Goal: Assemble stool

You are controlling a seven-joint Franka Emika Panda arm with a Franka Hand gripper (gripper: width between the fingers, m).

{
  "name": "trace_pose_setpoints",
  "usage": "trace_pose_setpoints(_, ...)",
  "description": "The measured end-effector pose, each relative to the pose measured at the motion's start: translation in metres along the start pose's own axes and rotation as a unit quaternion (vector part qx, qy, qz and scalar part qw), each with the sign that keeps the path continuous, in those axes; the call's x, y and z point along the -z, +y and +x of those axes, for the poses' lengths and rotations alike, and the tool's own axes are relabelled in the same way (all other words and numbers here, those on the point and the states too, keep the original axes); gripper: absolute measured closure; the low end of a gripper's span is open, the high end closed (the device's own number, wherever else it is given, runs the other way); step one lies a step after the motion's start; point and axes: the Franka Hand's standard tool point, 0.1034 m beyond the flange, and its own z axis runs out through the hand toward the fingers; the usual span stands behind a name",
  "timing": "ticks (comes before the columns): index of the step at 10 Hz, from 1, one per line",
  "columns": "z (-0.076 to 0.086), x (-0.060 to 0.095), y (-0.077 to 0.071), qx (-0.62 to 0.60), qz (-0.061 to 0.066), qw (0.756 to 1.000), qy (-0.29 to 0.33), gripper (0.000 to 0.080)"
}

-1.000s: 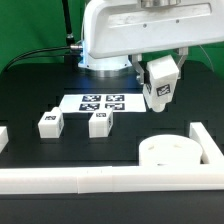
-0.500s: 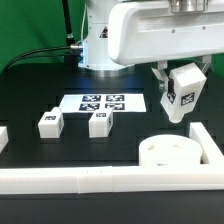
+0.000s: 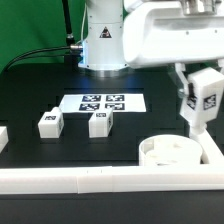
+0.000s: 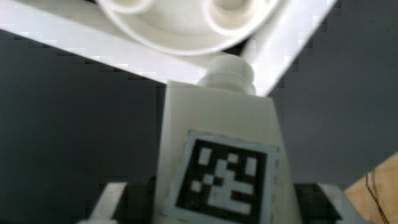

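White plastic forms the front rail (image 3: 60, 180), which lies nearer the camera than the seat (image 3: 165, 150) and meets a side rail (image 3: 208, 140) on the seat's exterior-view right; the seat, a round flat disc with sockets showing in its upper face, lies flat on the black table (image 3: 30, 95) tucked into that rail corner; just above the seat's right-hand edge hangs the gripper (image 3: 198, 95), its jaws partly closed and clamped on the two sides of the held leg (image 3: 206, 100), a blocky white piece with a square black-and-white tag facing outward, clear of the seat and clearly tilted; in the wrist view the same held leg (image 4: 222, 140) sits between the two fingers (image 4: 111, 200), its round peg end over the rail junction beside the seat (image 4: 178, 25); to the exterior view's left of the seat a loose leg (image 3: 99, 122) lies on its side on the table, and a second loose leg (image 3: 49, 122) lies on its side further left, apart from it; behind the seat and to the left lies the marker board (image 3: 104, 102); furthest from the seat rises the arm's base (image 3: 100, 45).
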Motion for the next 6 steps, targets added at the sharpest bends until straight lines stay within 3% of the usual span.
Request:
trace_pose_setpoints(3,-0.003,-0.002,0.001,0.0,0.001,1.0,-0.006,0.0476)
trace_pose_setpoints(6,-0.017,-0.005,0.007,0.013,-0.003,1.0,-0.009,0.0476)
